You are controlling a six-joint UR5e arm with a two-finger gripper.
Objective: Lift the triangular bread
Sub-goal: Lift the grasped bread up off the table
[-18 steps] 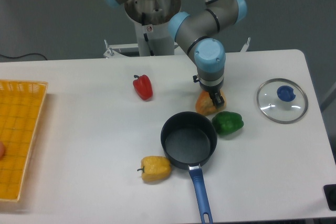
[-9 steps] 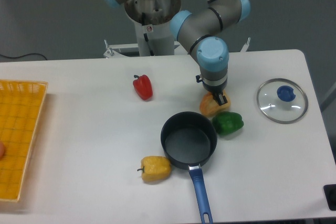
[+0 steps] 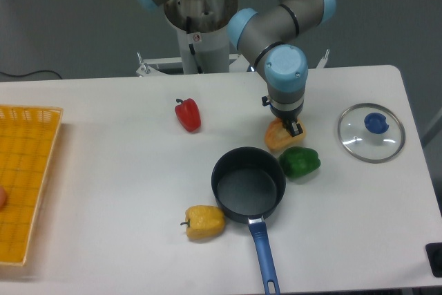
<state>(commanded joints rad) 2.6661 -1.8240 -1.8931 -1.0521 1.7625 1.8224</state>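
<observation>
The triangular bread (image 3: 279, 138) is a golden orange-tan wedge held by my gripper a little above the white table just behind the green bell pepper (image 3: 299, 162) and to the upper right of the black pan (image 3: 248, 184). My gripper (image 3: 291, 125) points straight down over the bread's top right part, with one dark fingertip (image 3: 295, 128) visible against the bread. The wrist hides much of the rest of the fingers, but the jaws are closed on the bread.
A red bell pepper (image 3: 188, 115) lies at centre left and a yellow bell pepper (image 3: 204, 222) at the pan's lower left. The pan's blue handle (image 3: 264, 256) points toward the front edge. A glass lid (image 3: 371, 132) lies at right, a yellow basket (image 3: 24, 181) at the left edge.
My gripper has shifted a little to the right over the last second, and the bread has shifted right with it, closer to the green pepper.
</observation>
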